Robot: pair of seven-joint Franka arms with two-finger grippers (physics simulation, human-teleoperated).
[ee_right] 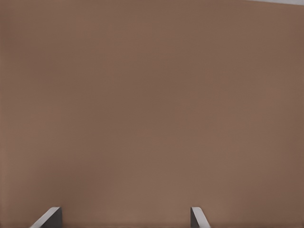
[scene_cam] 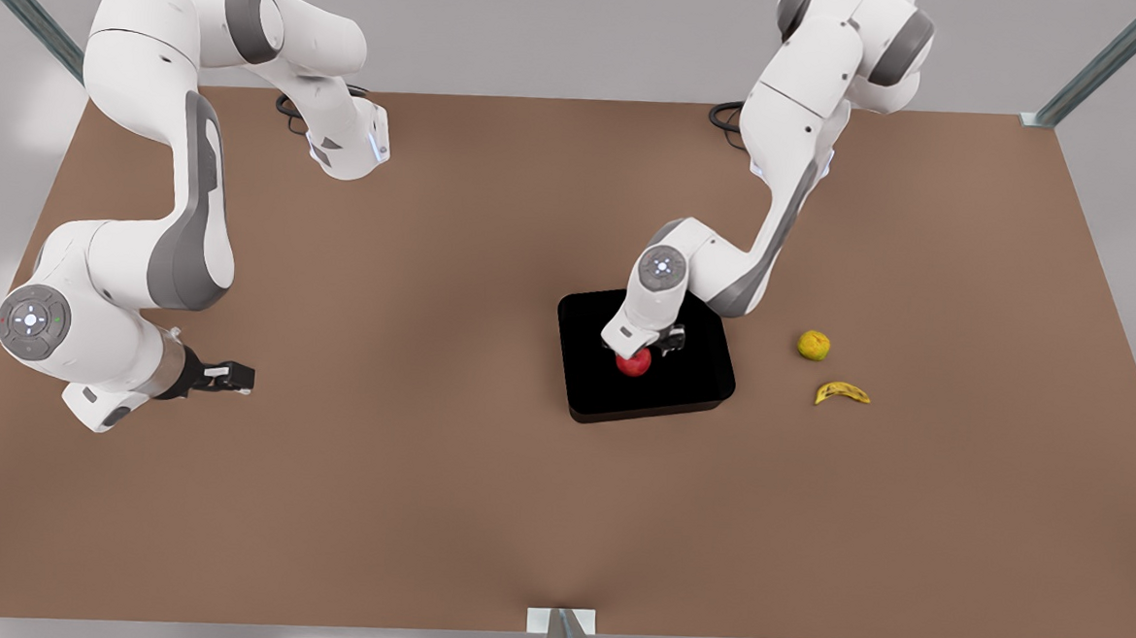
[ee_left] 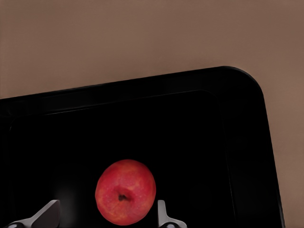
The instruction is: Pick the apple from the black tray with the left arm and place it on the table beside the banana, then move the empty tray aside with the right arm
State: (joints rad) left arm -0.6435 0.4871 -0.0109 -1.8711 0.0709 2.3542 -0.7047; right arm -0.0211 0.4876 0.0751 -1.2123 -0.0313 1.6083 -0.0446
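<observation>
**Front view: left tool poised over the apple in the tray**

The front view shows a wide brown counter (scene_cam: 422,506) with a black tray (scene_cam: 691,389) as the landmark near its middle. The apple (scene_cam: 634,363) sits inside the tray, close to the tray's centre and apart from its rim. The left tool (scene_cam: 646,347) hangs directly above the apple; its fingers (ee_left: 47,216) are spread, one on each side of the fruit, and the left wrist view shows a gap between the apple (ee_left: 125,191) and at least one finger, so nothing is pinched. That view also shows the tray's rounded corner (ee_left: 247,88) with bare counter beyond it.

To the front view's right of the tray, well apart from it, lie a yellow-green fruit (scene_cam: 814,345) and, just nearer the camera, the banana (scene_cam: 842,393); the two are near each other but not touching.

The right tool (scene_cam: 234,377) waits far to the front view's left of the tray, above bare counter, its fingers (ee_right: 50,217) spread and holding nothing.
</observation>
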